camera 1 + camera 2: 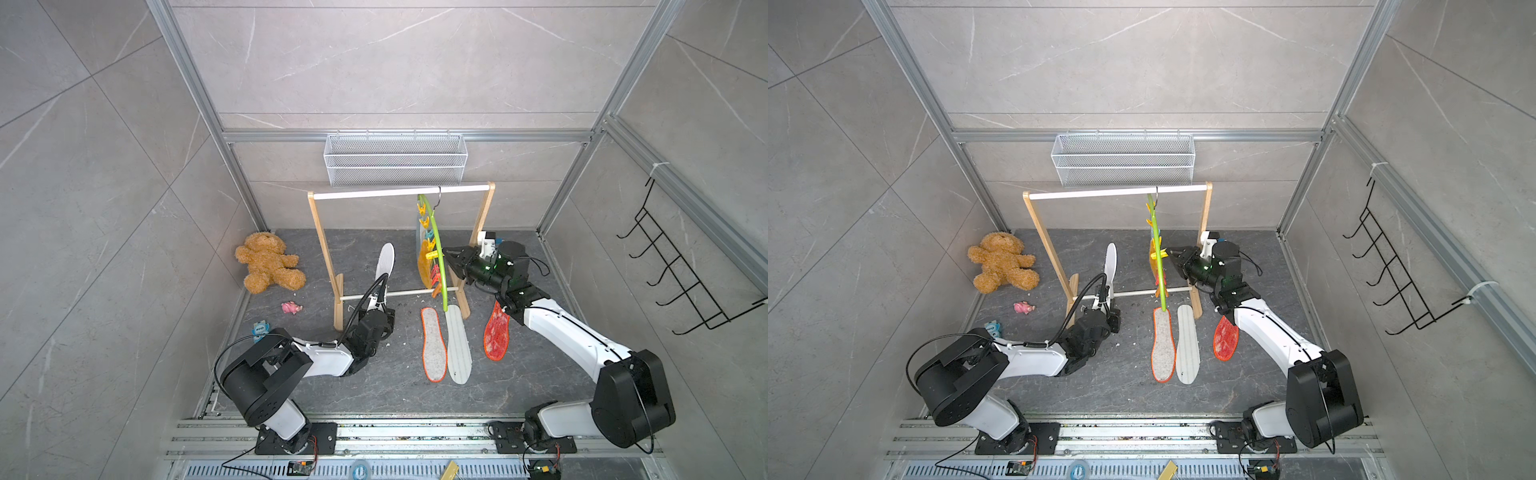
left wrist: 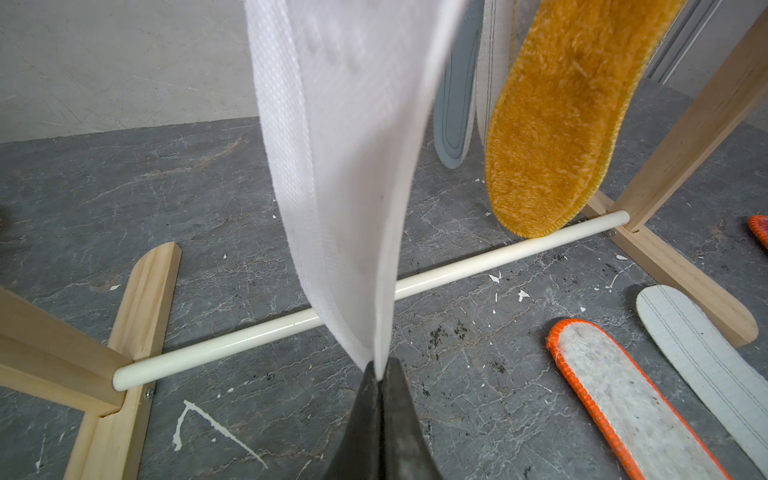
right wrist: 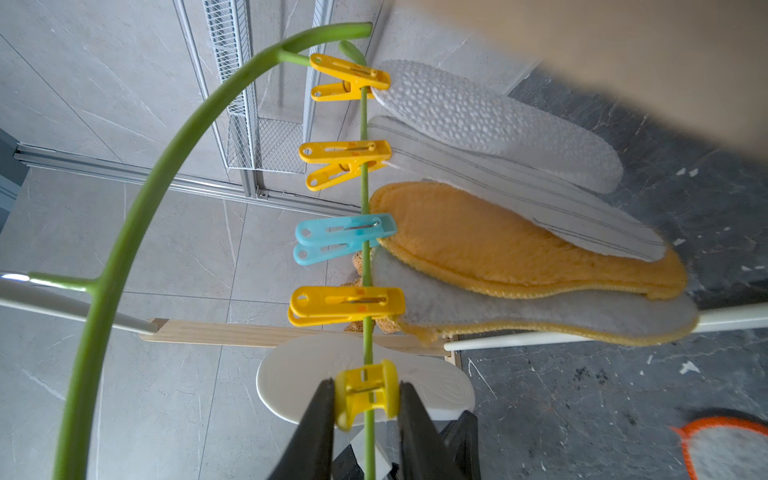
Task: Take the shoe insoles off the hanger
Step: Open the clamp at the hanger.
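While the right gripper (image 3: pixel 365 399) pinches the yellow clip (image 3: pixel 365 392) on the hanger (image 3: pixel 94 291), the left gripper (image 2: pixel 380 374), clamped on the lower tip of the white insole (image 1: pixel 385 259), holds it roughly upright mid-table, apart from the hanger. It is probably best laid flat beside the insoles (image 1: pixel 434 345) toward the front edge, clear of the rack (image 1: pixel 323 237).

Left pincer (image 2: pixel 379 370) clamped; right pincer (image 3: pixel 366 390) raised (jaws narrowly apart).
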Robot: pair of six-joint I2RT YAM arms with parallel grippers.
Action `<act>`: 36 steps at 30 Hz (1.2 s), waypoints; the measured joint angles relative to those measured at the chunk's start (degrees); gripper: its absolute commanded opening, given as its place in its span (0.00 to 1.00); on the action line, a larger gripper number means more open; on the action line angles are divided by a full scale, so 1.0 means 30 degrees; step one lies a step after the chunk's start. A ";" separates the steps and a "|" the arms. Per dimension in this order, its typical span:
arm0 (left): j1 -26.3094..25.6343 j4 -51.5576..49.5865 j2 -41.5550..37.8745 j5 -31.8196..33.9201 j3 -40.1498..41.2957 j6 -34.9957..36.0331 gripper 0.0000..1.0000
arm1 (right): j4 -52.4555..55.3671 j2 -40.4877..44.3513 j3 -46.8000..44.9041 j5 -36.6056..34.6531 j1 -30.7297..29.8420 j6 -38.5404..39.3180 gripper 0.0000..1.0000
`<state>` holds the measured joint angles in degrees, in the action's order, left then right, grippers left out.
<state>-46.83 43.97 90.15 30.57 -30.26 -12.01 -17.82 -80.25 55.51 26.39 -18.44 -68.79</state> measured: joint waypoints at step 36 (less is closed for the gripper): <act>0.0000 -0.7497 -0.7847 -0.2047 -0.1027 0.4328 0.00 | 0.8094 0.4408 0.4685 -0.0488 -0.0328 0.6615 0.66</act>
<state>-46.83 21.47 66.61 24.43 -33.34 0.97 6.46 -67.02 69.56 24.93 -19.42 -48.95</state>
